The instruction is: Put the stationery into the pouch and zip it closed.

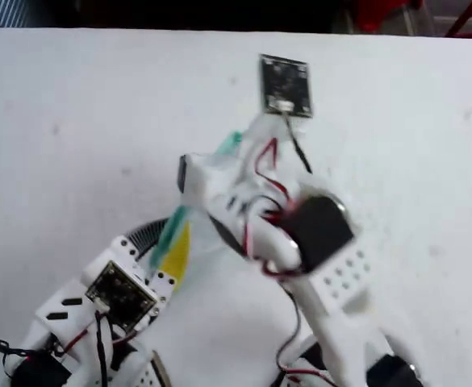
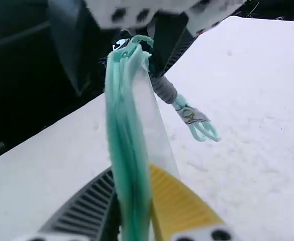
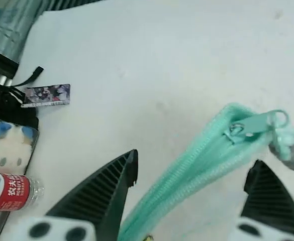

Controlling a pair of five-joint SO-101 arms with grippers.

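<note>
Pouch (image 2: 129,150) – teal, zip edge up, held between both arms over the white table (image 3: 162,60).
Left gripper (image 2: 131,173) – black and yellow fingers clamped on one end of the pouch.
Right gripper (image 3: 194,160) – fingers apart, one on each side of the other end.
Zip pull (image 3: 250,126) – at that end's corner, cord trailing.
Bottle (image 3: 11,193), soft toy (image 3: 6,145), tag (image 3: 46,94) – well apart from the pouch, at the table's edge.

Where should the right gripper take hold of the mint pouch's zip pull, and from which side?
Best on the flat zip pull, which sticks out past the slider at the end of the pouch. The open right gripper should probably come in from that end and pinch the tab's flat faces, while the left gripper clamps the body on edge.
</note>
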